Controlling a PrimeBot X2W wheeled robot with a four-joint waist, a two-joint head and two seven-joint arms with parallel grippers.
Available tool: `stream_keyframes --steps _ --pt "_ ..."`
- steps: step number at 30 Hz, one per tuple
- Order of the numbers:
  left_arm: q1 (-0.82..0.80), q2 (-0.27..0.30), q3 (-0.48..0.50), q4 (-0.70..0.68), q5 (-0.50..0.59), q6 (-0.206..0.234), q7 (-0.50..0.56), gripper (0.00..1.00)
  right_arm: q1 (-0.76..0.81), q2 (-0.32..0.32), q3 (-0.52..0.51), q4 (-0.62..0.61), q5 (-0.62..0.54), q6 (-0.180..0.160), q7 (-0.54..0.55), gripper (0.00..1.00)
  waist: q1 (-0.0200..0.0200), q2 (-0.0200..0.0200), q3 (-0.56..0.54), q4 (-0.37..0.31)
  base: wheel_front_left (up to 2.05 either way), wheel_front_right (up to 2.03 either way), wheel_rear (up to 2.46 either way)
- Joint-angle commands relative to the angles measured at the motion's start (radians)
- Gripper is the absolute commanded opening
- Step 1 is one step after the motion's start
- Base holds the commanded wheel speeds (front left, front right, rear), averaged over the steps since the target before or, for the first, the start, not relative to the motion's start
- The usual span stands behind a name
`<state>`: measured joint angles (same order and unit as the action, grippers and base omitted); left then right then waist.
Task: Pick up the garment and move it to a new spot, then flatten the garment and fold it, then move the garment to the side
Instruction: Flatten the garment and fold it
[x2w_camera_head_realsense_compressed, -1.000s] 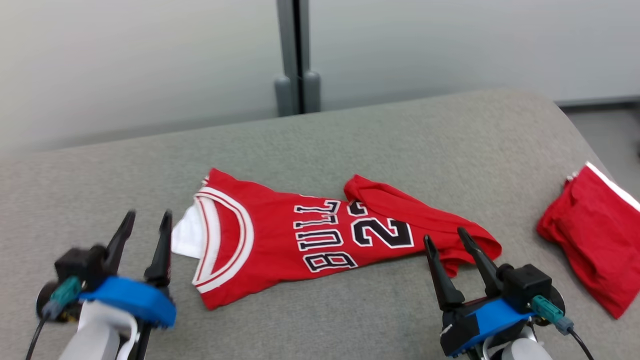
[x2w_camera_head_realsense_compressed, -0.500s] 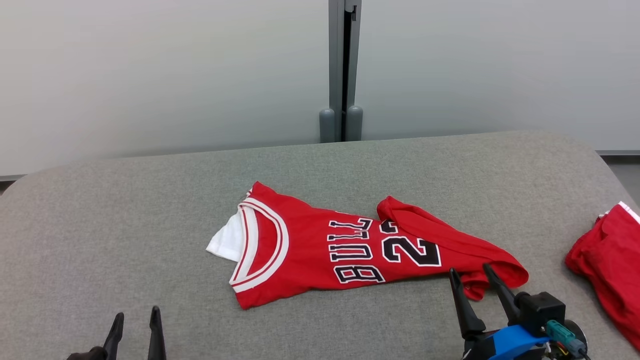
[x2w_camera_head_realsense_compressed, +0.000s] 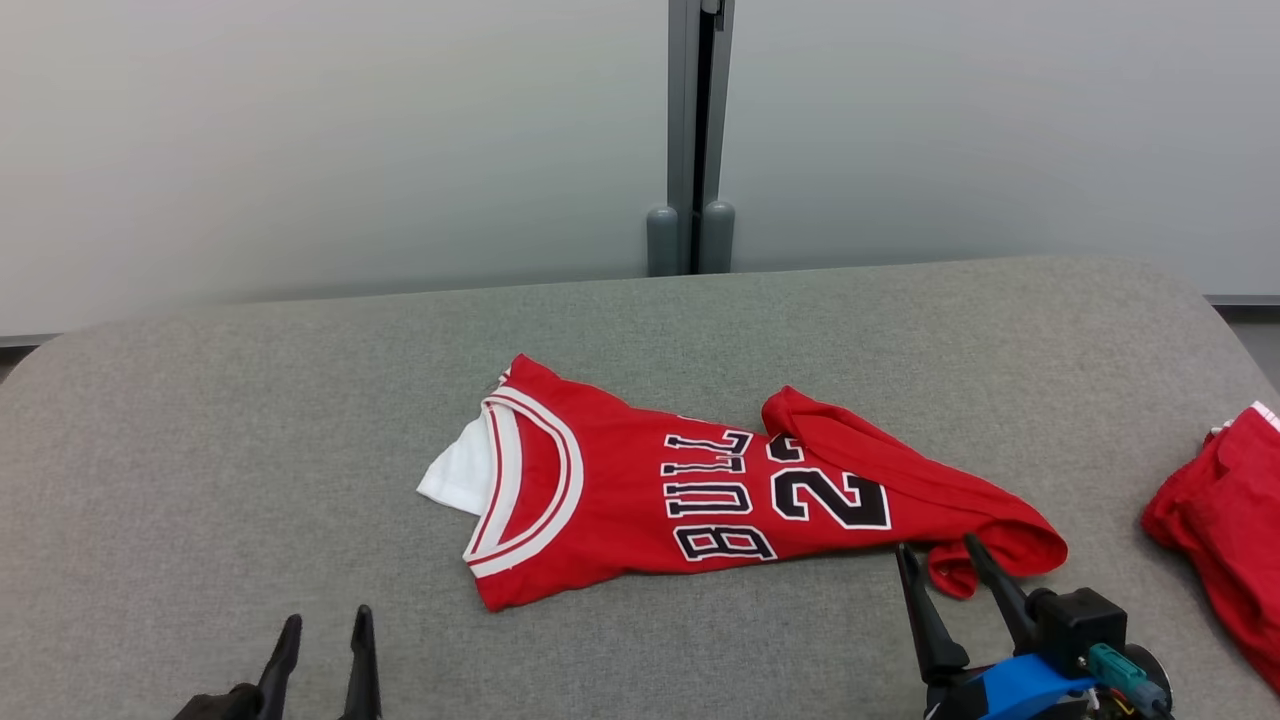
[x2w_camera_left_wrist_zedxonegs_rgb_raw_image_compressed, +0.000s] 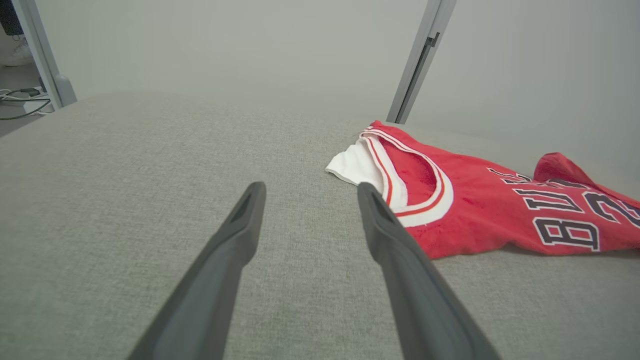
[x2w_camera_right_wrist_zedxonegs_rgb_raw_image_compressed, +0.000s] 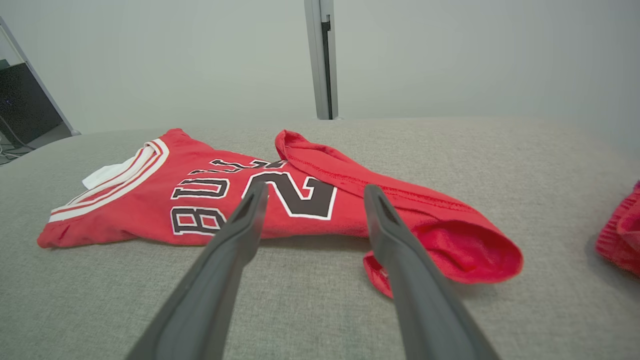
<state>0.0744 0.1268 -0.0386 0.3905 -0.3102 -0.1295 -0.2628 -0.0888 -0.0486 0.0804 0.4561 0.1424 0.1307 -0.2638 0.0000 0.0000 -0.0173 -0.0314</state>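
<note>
I have the garment (x2w_camera_head_realsense_compressed: 700, 490), a red basketball jersey with black lettering and a number starting with 2, lying near the middle of the grey padded surface (x2w_camera_head_realsense_compressed: 250, 400). It is stretched out sideways in the head view. The white-striped collar points to 9 o'clock and the hem end runs off toward 4 o'clock. A patch of white lining (x2w_camera_head_realsense_compressed: 455, 478) pokes out past the collar on the 9 o'clock side. At the hem end a flap of red cloth is folded over from 12 o'clock, covering part of the number, and the very end is rolled into a loose loop.

My left gripper (x2w_camera_head_realsense_compressed: 328, 616) sits at 7 o'clock in the head view. Its fingers are spread wide with nothing between them, over bare grey cloth. From its wrist camera the collar lies off at 2 o'clock, apart from the fingertips.

My right gripper (x2w_camera_head_realsense_compressed: 936, 546) is at 5 o'clock in the head view, also spread wide and gripping nothing. Its fingertips are right at the rolled hem, though I cannot tell whether they touch it. From its wrist camera the number shows between the two fingers.

A second red cloth (x2w_camera_head_realsense_compressed: 1215, 510) lies at the 3 o'clock edge, well apart from the jersey. A grey post (x2w_camera_head_realsense_compressed: 692, 130) stands at 12 o'clock behind the surface.
</note>
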Motion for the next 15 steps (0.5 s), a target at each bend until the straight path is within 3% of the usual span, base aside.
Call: stream_keyframes --steps 1,7,15 --pt "-0.024 0.014 -0.030 0.007 -0.022 -0.002 -0.003 1.00 -0.003 -0.004 0.006 -0.005 -0.002 0.000 -0.001 1.00 0.0000 0.0000 0.008 -0.003 0.00 0.00 0.00" --pt "-0.058 0.046 -0.136 0.023 -0.105 -0.002 -0.003 1.00 -0.003 -0.004 0.026 -0.018 -0.006 0.000 -0.001 1.00 0.0000 0.0000 0.046 -0.018 0.00 0.00 0.00" --pt "-0.173 0.134 -0.305 0.041 -0.284 -0.002 -0.003 1.00 -0.040 -0.004 0.066 -0.078 -0.011 0.000 -0.001 1.00 0.0000 0.0000 0.163 -0.060 0.00 0.00 0.00"
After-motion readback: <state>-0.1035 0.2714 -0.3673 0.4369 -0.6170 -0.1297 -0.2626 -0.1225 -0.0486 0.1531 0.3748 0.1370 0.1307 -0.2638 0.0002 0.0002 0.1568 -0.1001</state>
